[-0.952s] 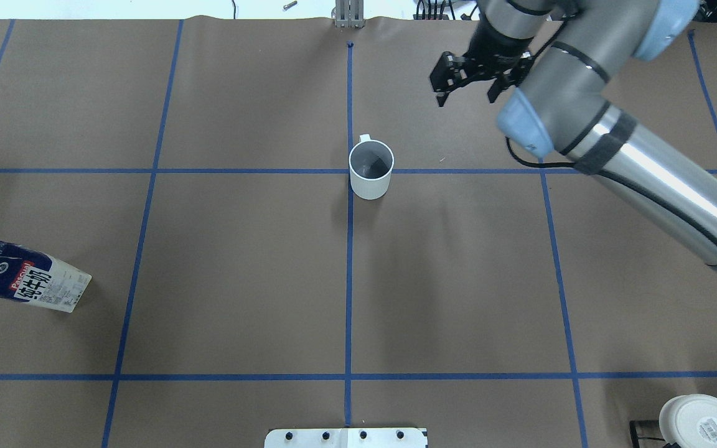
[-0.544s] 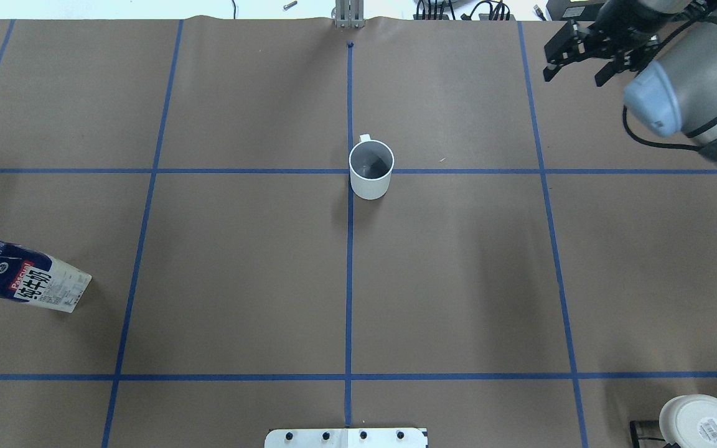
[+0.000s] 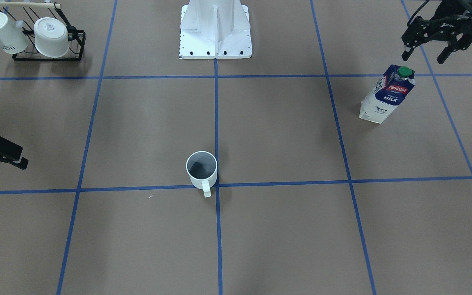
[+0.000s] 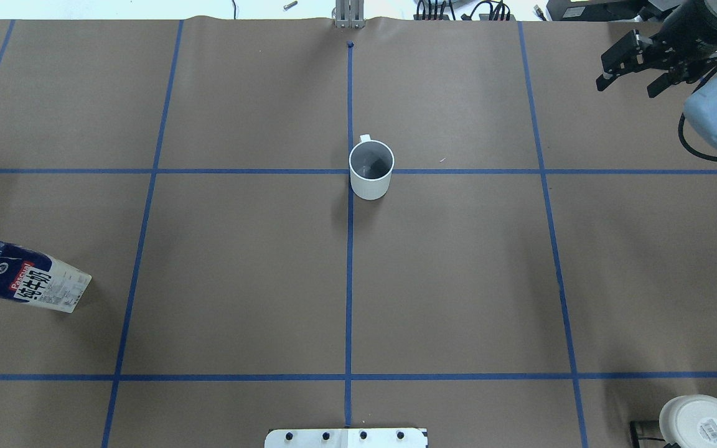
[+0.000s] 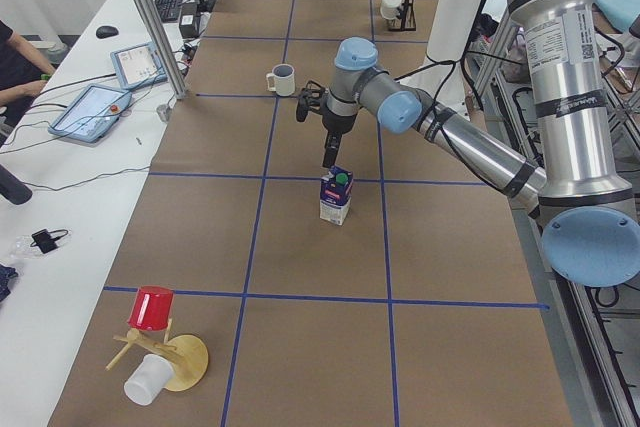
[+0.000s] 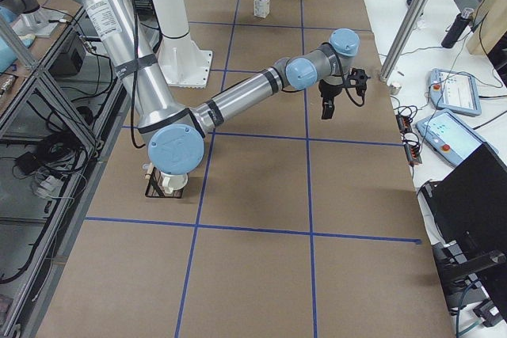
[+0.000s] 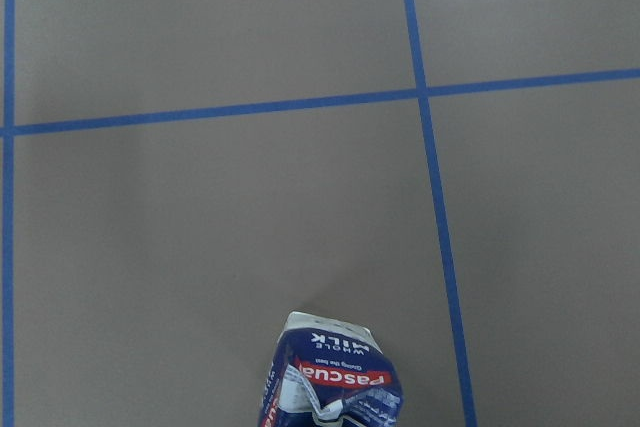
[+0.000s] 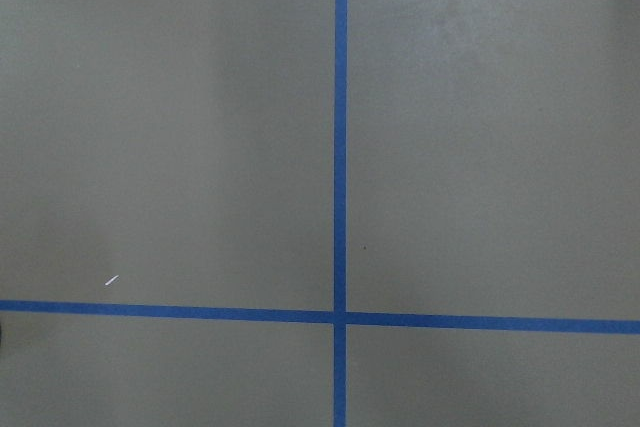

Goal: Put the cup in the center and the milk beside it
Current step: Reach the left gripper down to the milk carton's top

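Observation:
The cup is a small off-white mug with a grey inside. It stands upright at the table's middle, on the crossing of the blue lines, and shows in the front view. The milk is a navy and white carton with a green cap. It stands upright far to the left, and also shows in the front view and the left wrist view. My left gripper is open and empty, above and just beside the carton's top. My right gripper is open and empty at the far right, well away from the cup.
A black rack holds two other white mugs at the near right corner. The robot's white base plate sits at the near edge's middle. A wooden stand with a red cup is at the table's left end.
My right arm has swung away from the cup to the far right, still open. A corner of my left gripper has come into the overhead view above the milk. Cup and milk have not moved.

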